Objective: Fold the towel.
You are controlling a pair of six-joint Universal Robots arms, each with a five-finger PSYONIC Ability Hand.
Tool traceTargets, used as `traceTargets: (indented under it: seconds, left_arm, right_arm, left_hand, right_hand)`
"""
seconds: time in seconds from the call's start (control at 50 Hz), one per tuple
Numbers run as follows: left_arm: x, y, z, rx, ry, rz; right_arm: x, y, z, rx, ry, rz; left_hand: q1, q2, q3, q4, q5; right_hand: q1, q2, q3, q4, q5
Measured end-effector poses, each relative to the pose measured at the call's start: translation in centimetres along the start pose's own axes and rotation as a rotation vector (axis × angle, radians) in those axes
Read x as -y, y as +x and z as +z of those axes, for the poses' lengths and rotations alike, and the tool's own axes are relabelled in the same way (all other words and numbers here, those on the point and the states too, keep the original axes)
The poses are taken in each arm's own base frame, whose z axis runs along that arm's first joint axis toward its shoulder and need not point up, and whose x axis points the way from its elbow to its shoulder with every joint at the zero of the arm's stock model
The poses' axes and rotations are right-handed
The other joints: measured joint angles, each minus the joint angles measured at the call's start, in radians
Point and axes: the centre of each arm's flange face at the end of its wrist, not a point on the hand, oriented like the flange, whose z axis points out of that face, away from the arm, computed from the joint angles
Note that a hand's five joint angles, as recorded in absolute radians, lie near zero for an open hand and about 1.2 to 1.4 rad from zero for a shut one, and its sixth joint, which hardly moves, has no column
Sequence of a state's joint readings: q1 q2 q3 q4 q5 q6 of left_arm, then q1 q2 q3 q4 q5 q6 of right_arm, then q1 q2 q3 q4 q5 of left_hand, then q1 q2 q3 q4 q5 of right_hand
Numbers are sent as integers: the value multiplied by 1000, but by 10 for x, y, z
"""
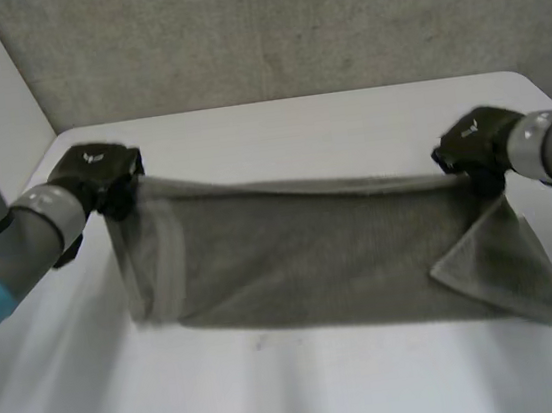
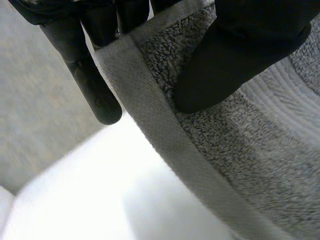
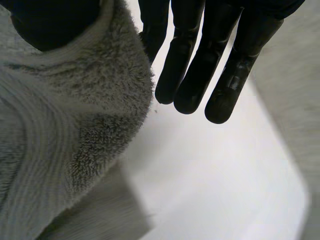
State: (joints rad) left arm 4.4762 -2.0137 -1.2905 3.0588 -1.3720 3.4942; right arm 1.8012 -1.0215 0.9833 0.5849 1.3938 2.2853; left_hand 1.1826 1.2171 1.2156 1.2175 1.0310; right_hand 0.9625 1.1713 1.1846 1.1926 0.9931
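Your left robot hand (image 1: 101,176) pinches one top corner of the towel (image 1: 312,252), thumb beside the hem; right robot hand (image 1: 473,150) pinches the other. Towel hangs between, bottom edge on the surface (image 1: 329,391). Keep both corners level and taut when you lay them over.

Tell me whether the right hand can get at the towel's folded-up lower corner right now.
Probably not: the right hand is busy pinching the towel's top corner, though nothing blocks the flap below it.
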Motion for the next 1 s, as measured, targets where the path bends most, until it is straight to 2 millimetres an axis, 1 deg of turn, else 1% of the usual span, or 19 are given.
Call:
traceTargets:
  seconds: [0.08, 0.1, 0.12, 0.14, 0.22, 0.3, 0.42, 0.46, 0.52, 0.54, 0.58, 0.62, 0.66, 0.74, 0.76, 0.84, 0.88, 0.94, 1.0]
  left_arm:
    - [33, -14, 22, 67, 201, 36]
    - [33, -14, 22, 67, 201, 36]
    - [63, -25, 26, 125, 365, 57]
    - [82, -32, 25, 163, 469, 69]
    - [132, -48, 10, 261, 720, 87]
    - [150, -55, -3, 300, 807, 77]
    - [126, -50, -5, 275, 713, 39]
    - [103, -42, -2, 247, 626, 23]
    - [82, -35, 0, 224, 555, 13]
    - [62, -27, 1, 201, 489, 3]
    - [42, -20, 0, 179, 424, -6]
    - [32, -16, -1, 171, 396, -10]
    - [3, -8, -4, 148, 306, -22]
    - [-18, -4, -8, 137, 243, -29]
    - [-28, -2, -10, 133, 212, -31]
    - [-35, -2, -12, 132, 190, -32]
    - [-36, -2, -12, 134, 186, -32]
    - [-36, -3, -13, 135, 187, -31]
    - [-33, -3, -14, 138, 195, -30]
  right_arm:
    - [26, 22, 16, -186, 141, -41]
    - [26, 22, 16, -186, 141, -41]
    - [43, 37, 18, -297, 241, -54]
    - [59, 51, 15, -398, 335, -62]
    - [91, 78, -4, -593, 539, -71]
    - [101, 85, -20, -658, 632, -77]
    - [84, 62, -21, -511, 567, -73]
    - [68, 41, -15, -378, 481, -64]
    - [54, 23, -11, -264, 408, -60]
    - [40, 4, -7, -154, 339, -58]
    - [25, -15, -4, -41, 271, -59]
    - [20, -21, -3, -7, 250, -60]
    - [-9, -55, 7, 158, 146, -72]
    - [-31, -77, 18, 250, 82, -75]
    - [-44, -88, 26, 285, 52, -62]
    - [-56, -94, 37, 282, 36, 7]
    - [-60, -92, 42, 259, 41, 67]
    - [-63, -85, 46, 210, 61, 178]
    - [-63, -71, 40, 137, 102, 320]
  left_hand:
    - [0, 0, 0, 0, 0]
    - [0, 0, 0, 0, 0]
    - [0, 0, 0, 0, 0]
    - [0, 0, 0, 0, 0]
    - [0, 0, 0, 0, 4]
    - [4, 0, 0, 0, 6]
    - [10, 0, 0, 0, 8]
    - [10, 0, 0, 0, 8]
    - [15, 0, 0, 0, 8]
    - [15, 0, 0, 0, 8]
    - [16, 0, 0, 0, 8]
    - [16, 0, 0, 0, 8]
    - [16, 0, 0, 0, 9]
    - [16, 0, 0, 0, 9]
    - [16, 0, 0, 0, 9]
    - [16, 0, 0, 0, 9]
    - [16, 0, 0, 0, 9]
    - [16, 0, 0, 0, 9]
    - [16, 0, 0, 0, 9]
  right_hand:
    - [0, 0, 0, 0, 0]
    - [0, 0, 0, 0, 0]
    - [0, 0, 0, 0, 0]
    - [0, 0, 0, 0, 0]
    - [0, 0, 0, 0, 0]
    - [0, 0, 0, 0, 0]
    - [0, 0, 0, 0, 0]
    - [0, 0, 0, 0, 0]
    - [0, 0, 0, 0, 0]
    - [0, 0, 0, 0, 0]
    - [0, 0, 0, 0, 0]
    - [0, 0, 0, 0, 0]
    - [0, 0, 0, 0, 1]
    - [0, 0, 0, 0, 1]
    - [0, 0, 0, 0, 1]
    - [-17, -72, -71, -76, -51]
    - [-148, -238, -244, -251, -202]
    - [-180, -278, -302, -308, -255]
    - [-429, -568, -588, -596, -557]
